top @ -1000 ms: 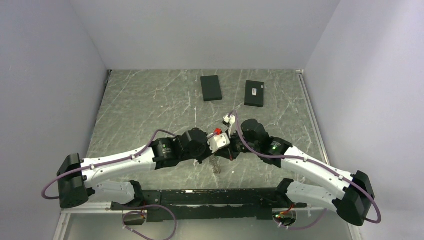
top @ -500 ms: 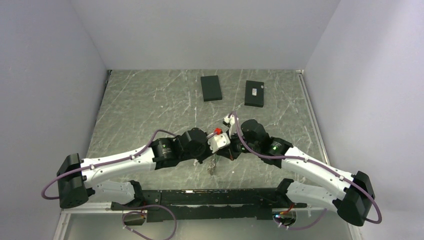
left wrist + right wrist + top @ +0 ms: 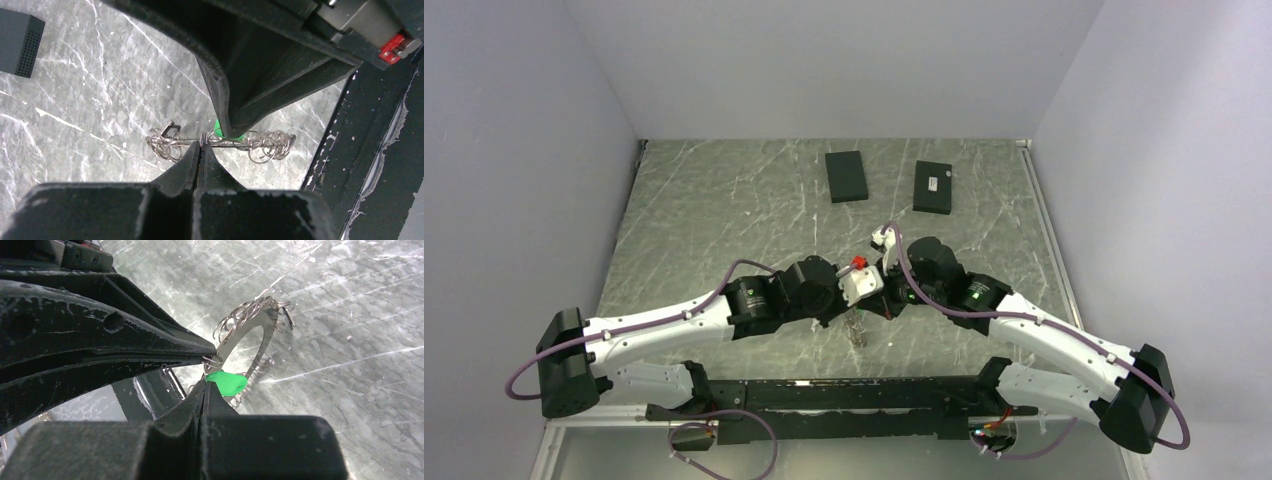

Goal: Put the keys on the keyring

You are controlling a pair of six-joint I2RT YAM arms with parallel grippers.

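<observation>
The keyring (image 3: pixel 264 342) is a flat grey metal ring hung with several small wire rings, held in the air above the table. It shows edge-on in the left wrist view (image 3: pixel 220 142) and below the grippers in the top view (image 3: pixel 856 328). My left gripper (image 3: pixel 200 145) is shut on its rim; its fingers (image 3: pixel 150 347) enter the right wrist view from the left. My right gripper (image 3: pixel 204 385) is shut on a green-headed key (image 3: pixel 227 382), which touches the ring's rim. The key also shows in the left wrist view (image 3: pixel 226 134). Both grippers meet at the table's near centre (image 3: pixel 861 300).
Two flat black rectangular boxes (image 3: pixel 846 176) (image 3: pixel 933 187) lie at the back of the grey marbled table (image 3: pixel 714 220). One box corner shows in the left wrist view (image 3: pixel 17 42). A black rail (image 3: pixel 844 395) runs along the near edge. White walls enclose the table on three sides.
The hanging keyring swung slightly left, then back right. Both arms stay almost still, with the grippers closed throughout.
</observation>
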